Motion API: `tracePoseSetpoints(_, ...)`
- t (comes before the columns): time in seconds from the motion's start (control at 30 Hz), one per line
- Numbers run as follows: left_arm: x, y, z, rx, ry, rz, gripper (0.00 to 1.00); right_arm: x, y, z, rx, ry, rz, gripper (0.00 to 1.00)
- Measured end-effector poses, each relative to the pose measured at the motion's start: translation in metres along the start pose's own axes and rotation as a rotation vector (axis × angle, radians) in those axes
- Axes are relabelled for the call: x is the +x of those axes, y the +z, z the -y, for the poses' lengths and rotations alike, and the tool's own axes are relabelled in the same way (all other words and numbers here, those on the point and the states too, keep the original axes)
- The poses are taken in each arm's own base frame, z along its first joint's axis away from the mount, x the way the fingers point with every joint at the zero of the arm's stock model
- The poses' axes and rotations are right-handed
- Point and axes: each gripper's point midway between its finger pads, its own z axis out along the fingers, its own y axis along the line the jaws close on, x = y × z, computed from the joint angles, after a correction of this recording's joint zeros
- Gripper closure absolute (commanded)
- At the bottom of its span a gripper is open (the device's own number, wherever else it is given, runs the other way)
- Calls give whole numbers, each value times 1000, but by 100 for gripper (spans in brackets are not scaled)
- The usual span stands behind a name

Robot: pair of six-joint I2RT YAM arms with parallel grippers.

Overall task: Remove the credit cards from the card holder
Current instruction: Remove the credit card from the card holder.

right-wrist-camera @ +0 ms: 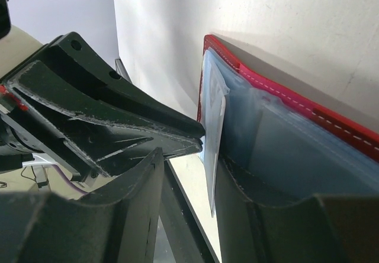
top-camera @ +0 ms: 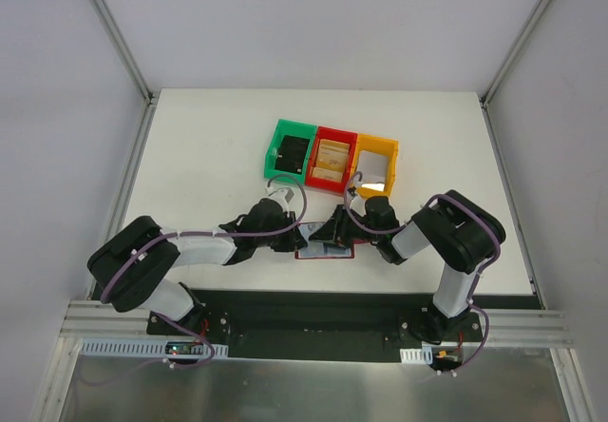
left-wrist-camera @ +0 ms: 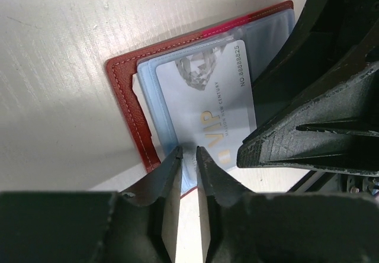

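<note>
top: overhead, far | wrists: close, facing card holder (left-wrist-camera: pixel 125 97) from opposite sides

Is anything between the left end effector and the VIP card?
Nothing visible does: the left end effector sits right at the edge of the VIP card. The right end effector rests beside it on the card holder.

"VIP" on the pale card (left-wrist-camera: pixel 208 110)

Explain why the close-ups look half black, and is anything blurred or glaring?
Left wrist view: the left end effector looms near the lens, dark and soft, while the card reads sharply. Right wrist view: black fingers shade the bottom; the table looks bright. Top view: even light, with glare inside the yellow bin.
</note>
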Motion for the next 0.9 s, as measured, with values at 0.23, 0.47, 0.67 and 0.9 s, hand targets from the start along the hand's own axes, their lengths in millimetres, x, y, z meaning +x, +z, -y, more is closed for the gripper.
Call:
tracePoseSetpoints(0.23,-9,-11,2,-11,4,39,77,1,0,-1,-1,-1,-5,60)
tracePoseSetpoints(0.47,-18,-18,3,-23,8,83,89,1,0,0,-1,-1,-4,60)
tracePoseSetpoints(0.67,-5,-9,-11,-69,2,37,95,1,0,-1,-1,-1,-5,60)
tracePoseSetpoints(0.9,-3,-4,-14,-78,0,26,100,2,0,-1,-3,2,-9,60)
